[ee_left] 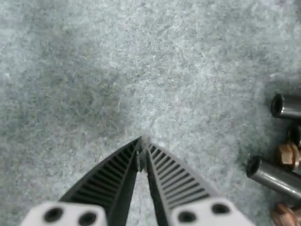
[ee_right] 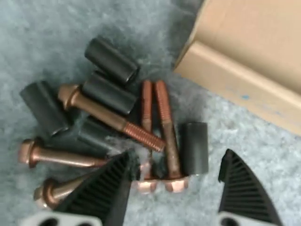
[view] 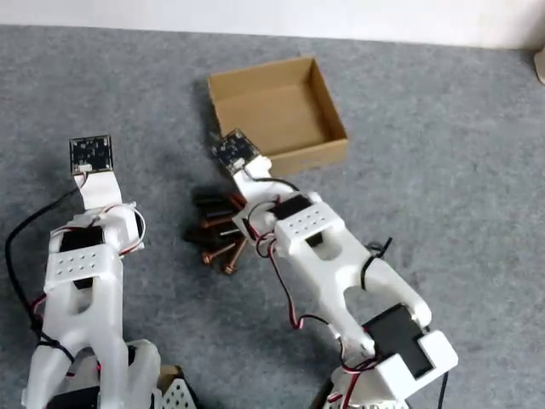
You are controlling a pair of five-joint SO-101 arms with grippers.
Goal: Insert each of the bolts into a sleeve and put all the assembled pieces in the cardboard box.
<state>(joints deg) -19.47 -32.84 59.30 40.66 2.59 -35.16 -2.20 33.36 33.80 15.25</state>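
A pile of copper bolts and short black sleeves lies on the grey carpet, just left of the right arm in the high view. My right gripper hangs open over the pile, with two bolts and one upright sleeve between its fingers; it holds nothing. The open cardboard box sits just beyond the pile and has nothing in it. My left gripper is shut on nothing over bare carpet, with the pile's nearest sleeves and bolt heads off to its side.
Grey carpet covers the whole table. The left arm stands at the left, its wrist camera board pointing away. Cables trail beside both arms.
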